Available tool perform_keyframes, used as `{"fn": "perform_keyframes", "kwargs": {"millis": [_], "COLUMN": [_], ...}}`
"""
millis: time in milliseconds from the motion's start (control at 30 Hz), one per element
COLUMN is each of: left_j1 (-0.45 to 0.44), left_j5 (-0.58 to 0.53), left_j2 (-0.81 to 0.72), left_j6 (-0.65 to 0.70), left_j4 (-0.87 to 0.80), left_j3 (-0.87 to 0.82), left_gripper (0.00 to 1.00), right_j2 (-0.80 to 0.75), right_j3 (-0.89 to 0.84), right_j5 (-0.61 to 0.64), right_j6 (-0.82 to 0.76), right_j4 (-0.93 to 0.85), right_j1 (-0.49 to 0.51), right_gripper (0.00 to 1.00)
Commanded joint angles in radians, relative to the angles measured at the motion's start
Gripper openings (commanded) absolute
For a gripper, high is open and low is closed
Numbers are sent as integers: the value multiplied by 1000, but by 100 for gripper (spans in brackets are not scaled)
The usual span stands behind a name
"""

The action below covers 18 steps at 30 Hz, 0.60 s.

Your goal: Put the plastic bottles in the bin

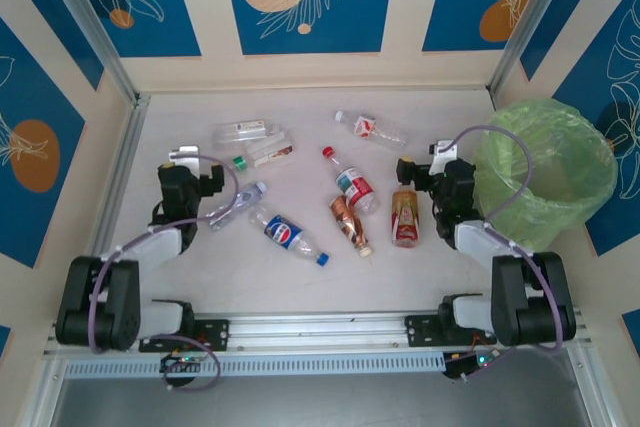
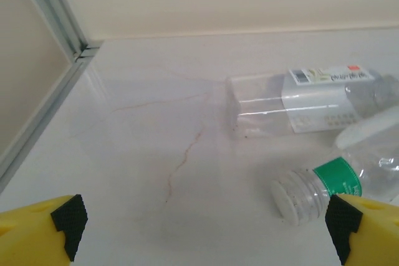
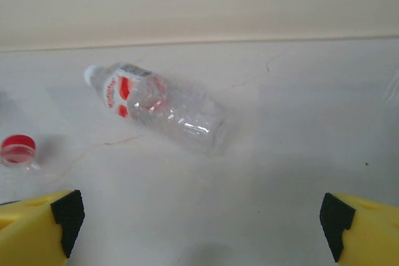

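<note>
Bin (image 1: 522,197) overhead; white-capped bottle (image 3: 163,114) at right wrist

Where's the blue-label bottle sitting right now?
In the top view, the blue-label bottle lies flat just left of centre, between a crushed clear bottle on its left and a brown-label bottle on its right.

Bright, even light; soft, slightly hazy wrist views.

Counter (image 1: 400,282): was smooth, matt and pale, with faint reddish veins.
Plastic bottles (image 1: 285,232): were clear, glossy plastic, several creased, with printed film labels.
Bin (image 1: 530,212): was lined with thin, wrinkled, translucent green plastic.
Rail (image 1: 538,15) behind the bin: was dull, brushed-looking metal.
</note>
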Motion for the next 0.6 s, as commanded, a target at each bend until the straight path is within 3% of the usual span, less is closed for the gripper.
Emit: {"fn": "perform_keyframes", "kwargs": {"millis": [0,167,233,300,433,567], "left_j1": [-5,-6,-5,-6,-7,-27], "left_j5": [-78,-61,-145,-134,77,161], "left_j2": [-69,-67,-21,21,11,-40], "left_j6": [-130,-332,-453,-476,-459,-440], "left_j4": [-241,-718,-989,-1162,-1226,-1262], "left_j3": [83,306,430,511,518,486], "left_gripper": [100,100,100,100,100,100], "right_j2": [-56,-91,-91,-88,-81,-80], "right_j3": [60,115,144,167,185,190], "right_j5": [-31,-84,-115,-130,-146,-116], "right_j6": [67,191,231,258,286,306], "right_j4": [-167,-262,-319,-366,-378,-370], "right_j1": [12,20,21,23,27,32], "right_gripper": [100,100,100,100,99,99]}}
